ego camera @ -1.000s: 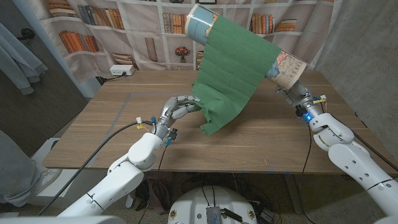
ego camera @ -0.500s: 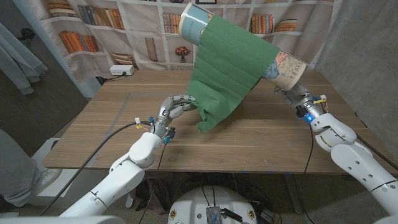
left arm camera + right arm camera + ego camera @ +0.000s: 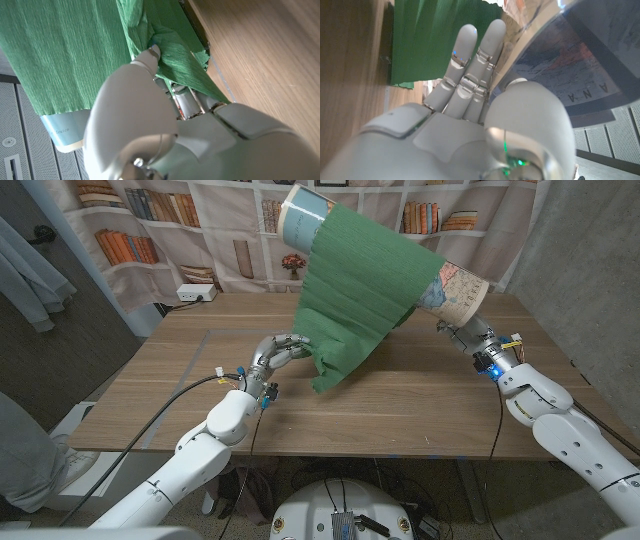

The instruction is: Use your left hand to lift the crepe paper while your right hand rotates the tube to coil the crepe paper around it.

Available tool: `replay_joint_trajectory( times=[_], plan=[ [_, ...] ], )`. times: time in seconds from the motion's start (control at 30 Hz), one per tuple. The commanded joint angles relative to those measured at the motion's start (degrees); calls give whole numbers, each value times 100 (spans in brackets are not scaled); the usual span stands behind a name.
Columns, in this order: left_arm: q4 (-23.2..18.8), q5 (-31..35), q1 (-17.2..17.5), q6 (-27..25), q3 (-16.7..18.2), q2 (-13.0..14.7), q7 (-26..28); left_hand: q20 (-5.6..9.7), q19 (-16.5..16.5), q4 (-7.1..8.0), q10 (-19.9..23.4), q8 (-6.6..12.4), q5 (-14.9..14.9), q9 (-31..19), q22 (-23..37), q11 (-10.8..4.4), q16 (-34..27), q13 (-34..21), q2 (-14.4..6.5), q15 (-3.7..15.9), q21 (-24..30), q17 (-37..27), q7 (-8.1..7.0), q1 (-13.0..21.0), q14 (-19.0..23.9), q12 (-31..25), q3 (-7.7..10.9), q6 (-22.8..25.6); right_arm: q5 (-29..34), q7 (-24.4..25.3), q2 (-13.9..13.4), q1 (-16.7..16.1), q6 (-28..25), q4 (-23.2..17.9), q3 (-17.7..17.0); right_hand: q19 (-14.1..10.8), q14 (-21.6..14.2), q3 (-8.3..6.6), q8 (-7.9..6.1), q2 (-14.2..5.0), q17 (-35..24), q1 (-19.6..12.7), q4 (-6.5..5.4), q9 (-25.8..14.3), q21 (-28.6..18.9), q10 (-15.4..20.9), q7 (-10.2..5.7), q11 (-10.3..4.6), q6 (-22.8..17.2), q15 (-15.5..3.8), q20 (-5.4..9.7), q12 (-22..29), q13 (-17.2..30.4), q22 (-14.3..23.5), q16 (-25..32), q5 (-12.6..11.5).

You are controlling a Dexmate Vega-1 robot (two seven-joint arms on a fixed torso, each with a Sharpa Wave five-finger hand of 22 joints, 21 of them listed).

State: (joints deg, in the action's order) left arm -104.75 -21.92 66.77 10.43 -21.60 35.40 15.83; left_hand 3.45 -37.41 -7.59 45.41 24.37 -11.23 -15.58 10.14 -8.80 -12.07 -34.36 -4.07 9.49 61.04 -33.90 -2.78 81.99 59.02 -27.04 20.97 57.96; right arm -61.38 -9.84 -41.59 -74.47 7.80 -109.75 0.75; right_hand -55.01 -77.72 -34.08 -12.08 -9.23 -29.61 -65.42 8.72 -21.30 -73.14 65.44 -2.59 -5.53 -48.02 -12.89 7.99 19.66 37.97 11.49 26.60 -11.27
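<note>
Tube higher over wooden table

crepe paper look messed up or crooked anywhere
Slightly. The green crepe paper is bunched and creased where the left hand grips its edge, and its lower corner hangs skewed above the table. No tear shows.

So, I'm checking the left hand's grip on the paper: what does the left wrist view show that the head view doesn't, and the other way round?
Left wrist view alone: close up, a fingertip of the left hand presses into a bunched fold of the green crepe paper.

Head view alone: the right hand holding the map-printed tube by its end, tilted above the wooden table, and the paper's free end hanging clear of it.

Both: the left hand gripping the paper's edge, paper draped over the tube.
</note>
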Motion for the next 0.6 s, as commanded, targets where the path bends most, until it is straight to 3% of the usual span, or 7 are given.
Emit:
replay_joint_trajectory(
  times=[0.03, 0.6],
  plan=[
    [163, 23, -102, -32, 91, 109, 0, 736, 25, 11, 38, -5, 4, -18, 11, 10, -23, -24, -12, 380, 26, -15, -25, 14, 57, 6, 50, 69, -77, -168, -15, -150, -29, -141, 15, 34, -4, -74, -39, -71, -30, -130, 40, -36, -23, 75, -75, -69, -133, -32, 499, 5, 18, -6, -26, -29],
    [655, -305, -178, -22, 258, 217, -183, 733, 33, 8, 38, -15, 4, -15, 10, -6, -17, -19, -5, 378, 31, -28, -20, 11, 42, 16, 59, 54, -207, -679, 201, -42, 222, -3, 239, 47, 17, -72, -45, -68, -28, -142, 43, -104, -47, 65, -60, -58, -113, -33, 498, -13, 28, -3, -41, -15]
  ],
)
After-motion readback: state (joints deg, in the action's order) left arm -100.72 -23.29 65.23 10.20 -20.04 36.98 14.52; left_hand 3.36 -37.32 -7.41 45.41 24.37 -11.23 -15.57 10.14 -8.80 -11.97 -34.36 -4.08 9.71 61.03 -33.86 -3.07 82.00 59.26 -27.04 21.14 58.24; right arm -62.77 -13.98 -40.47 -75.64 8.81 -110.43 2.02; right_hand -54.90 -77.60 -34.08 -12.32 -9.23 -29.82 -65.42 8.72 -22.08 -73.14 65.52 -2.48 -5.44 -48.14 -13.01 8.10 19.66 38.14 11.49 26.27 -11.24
